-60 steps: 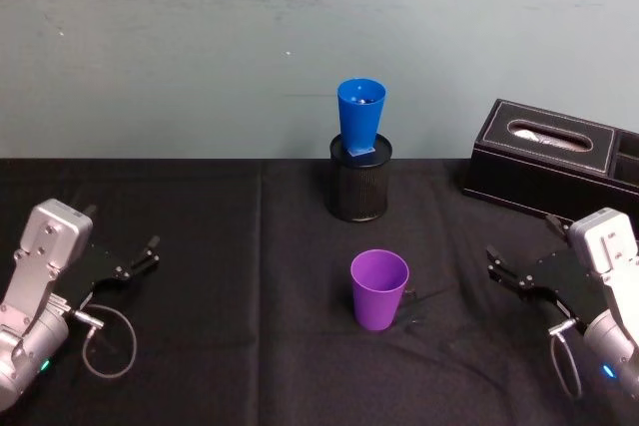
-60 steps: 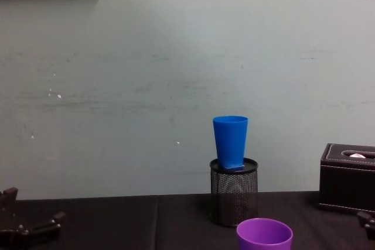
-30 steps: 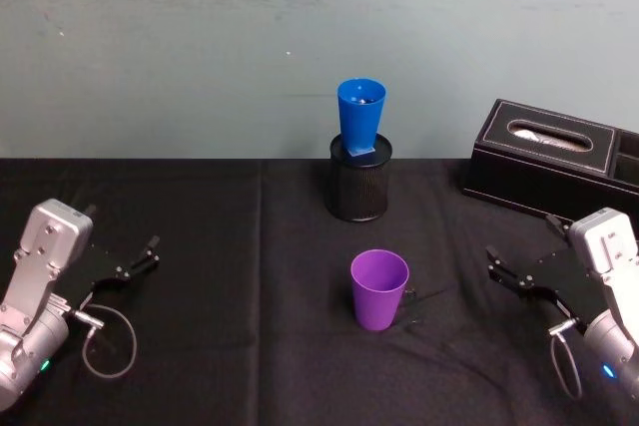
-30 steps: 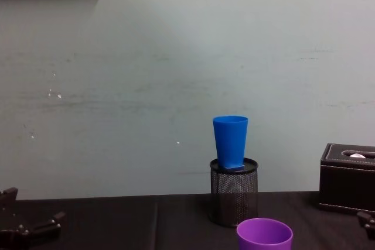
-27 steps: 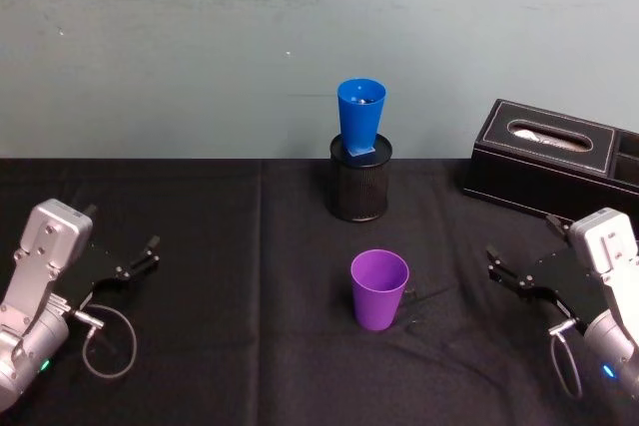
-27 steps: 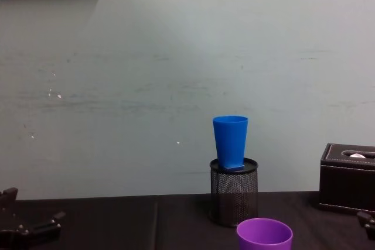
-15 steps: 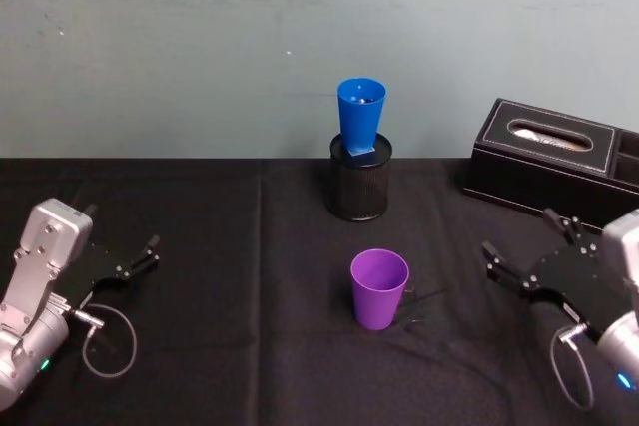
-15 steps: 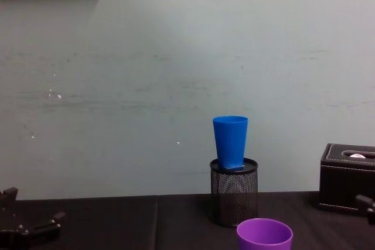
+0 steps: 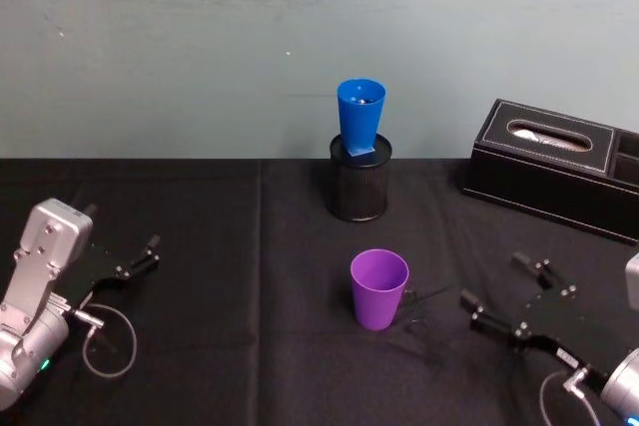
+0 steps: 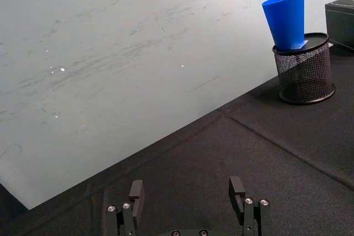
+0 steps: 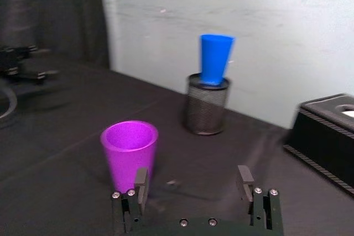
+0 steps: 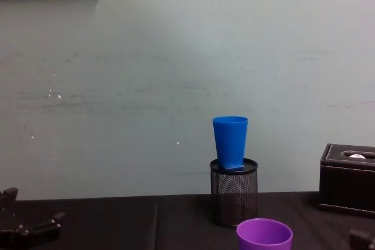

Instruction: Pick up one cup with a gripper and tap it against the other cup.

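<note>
The purple cup (image 9: 379, 289) (image 11: 129, 153) (image 12: 264, 235) stands upright on the black tablecloth, mid-table. The blue cup (image 9: 359, 117) (image 10: 285, 19) (image 11: 215, 59) (image 12: 230, 141) stands upright on an upturned black mesh pen holder (image 9: 359, 190) (image 11: 207, 111) behind it. My right gripper (image 9: 496, 281) (image 11: 192, 178) is open, low over the cloth just right of the purple cup and pointing toward it, with a small gap between. At the table's left, my left gripper (image 9: 120, 227) (image 10: 186, 187) rests open and holds nothing.
A black tissue box (image 9: 554, 162) (image 11: 326, 136) (image 12: 348, 177) stands at the back right, behind the right arm. A pale wall closes off the table's far edge. Bare cloth lies between the left gripper and the cups.
My right gripper has swung in and down from the right side toward the purple cup. The cups and the left arm have stayed where they were.
</note>
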`<state>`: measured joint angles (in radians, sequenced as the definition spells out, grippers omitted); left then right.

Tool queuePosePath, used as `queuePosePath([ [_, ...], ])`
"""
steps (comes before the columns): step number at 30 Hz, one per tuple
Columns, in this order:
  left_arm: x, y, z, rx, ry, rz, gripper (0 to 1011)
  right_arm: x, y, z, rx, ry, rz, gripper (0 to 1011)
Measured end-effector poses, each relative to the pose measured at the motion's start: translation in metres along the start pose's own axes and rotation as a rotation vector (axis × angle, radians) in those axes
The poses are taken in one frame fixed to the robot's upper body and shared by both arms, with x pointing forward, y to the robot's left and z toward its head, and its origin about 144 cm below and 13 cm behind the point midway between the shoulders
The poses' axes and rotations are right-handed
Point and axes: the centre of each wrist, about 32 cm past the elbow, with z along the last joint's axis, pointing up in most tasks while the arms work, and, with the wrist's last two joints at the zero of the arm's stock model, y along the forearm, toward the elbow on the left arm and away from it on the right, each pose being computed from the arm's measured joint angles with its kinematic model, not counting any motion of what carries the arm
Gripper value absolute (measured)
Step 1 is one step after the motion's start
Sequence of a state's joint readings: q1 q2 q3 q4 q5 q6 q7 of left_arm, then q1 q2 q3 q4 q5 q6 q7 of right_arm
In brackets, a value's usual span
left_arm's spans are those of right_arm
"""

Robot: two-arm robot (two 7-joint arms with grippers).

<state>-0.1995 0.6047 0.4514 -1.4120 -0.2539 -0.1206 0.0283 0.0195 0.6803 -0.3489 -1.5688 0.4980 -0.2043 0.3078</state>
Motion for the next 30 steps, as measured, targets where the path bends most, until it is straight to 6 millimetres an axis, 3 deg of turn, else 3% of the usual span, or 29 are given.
queuePosePath([
  [5, 0.000, 0.000, 0.000, 0.000, 0.000, 0.000, 1004, -0.005, 0.006, -0.005, -0.015, 0.016, 0.081, 1000],
  [15, 0.000, 0.000, 0.000, 0.000, 0.000, 0.000, 1005, -0.014, 0.035, -0.012, -0.028, 0.028, 0.181, 1000],
  [30, 0.000, 0.000, 0.000, 0.000, 0.000, 0.000, 1005, -0.017, 0.069, -0.021, -0.040, 0.056, 0.221, 1000],
])
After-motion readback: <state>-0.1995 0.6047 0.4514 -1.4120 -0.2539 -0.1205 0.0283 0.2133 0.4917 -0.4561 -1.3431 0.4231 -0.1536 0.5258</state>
